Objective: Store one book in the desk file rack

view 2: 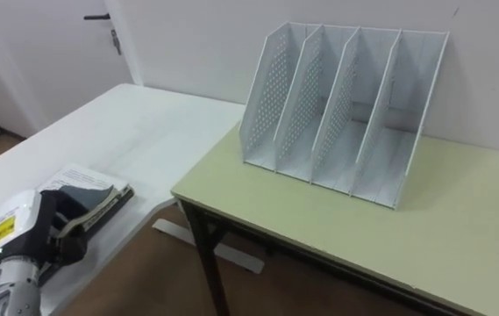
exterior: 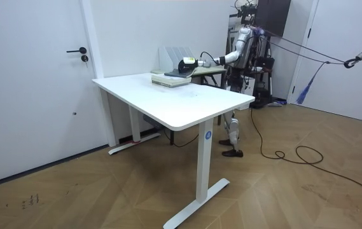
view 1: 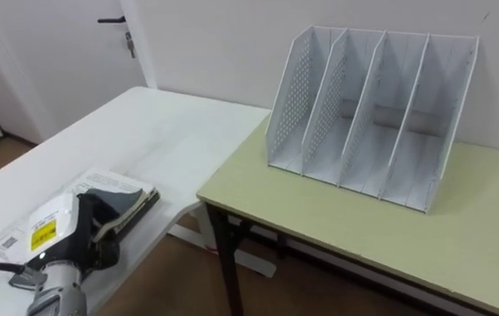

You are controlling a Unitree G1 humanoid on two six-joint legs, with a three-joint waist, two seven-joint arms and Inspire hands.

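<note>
A white mesh file rack [view 1: 372, 105] with several upright slots stands on the pale green desk [view 1: 319, 211], against the wall. A book [view 1: 122, 195] with a grey and white cover lies on the white table [view 1: 161, 132] near its right edge, on top of other printed matter. My left hand [view 1: 87, 233] lies on the near end of the book, its dark fingers curled round the book's right edge. In the room view I stand behind the white table [exterior: 168, 102] by the green desk, with my left hand [exterior: 187, 65] stretched out to the book [exterior: 168, 78].
Wooden floor [view 1: 188, 281] shows beside the white table, in front of the green desk. A door [exterior: 41, 83] with a dark handle is in the wall beyond the white table. The green desk has bare room in front of the rack.
</note>
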